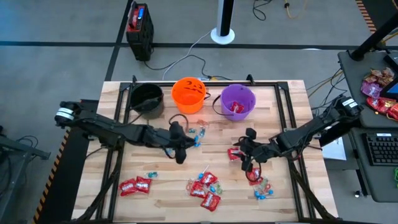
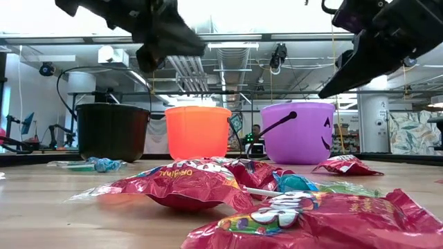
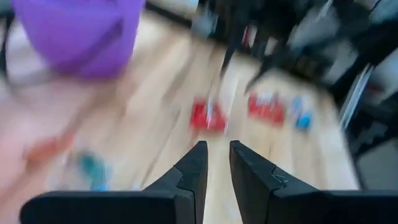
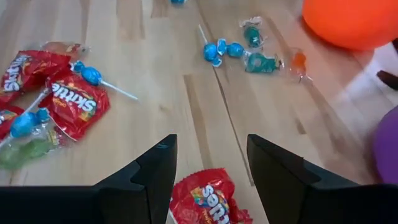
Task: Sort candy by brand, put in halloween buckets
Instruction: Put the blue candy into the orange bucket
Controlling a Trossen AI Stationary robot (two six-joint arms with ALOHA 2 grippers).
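Wooden table (image 1: 292, 106), scattered candy (image 1: 204, 190), grey floor (image 1: 56, 68), black cables (image 1: 186, 59)

- The high view looks down at a slant from far above. It sees the whole worktop (image 1: 155, 202), both arms and the floor around.
- The low view sits right at worktop height. It looks level across the wood to the room behind, with red packets (image 2: 173, 187) very close to it.
- The left wrist view looks forward past the left gripper (image 3: 215, 163), close over the wood, toward the purple bucket (image 3: 74, 34).
- The right wrist view looks down past the right gripper (image 4: 211, 158), near the wood.
- The high and low views both show the black bucket (image 1: 147, 98), the orange bucket (image 1: 188, 94) and the purple one.
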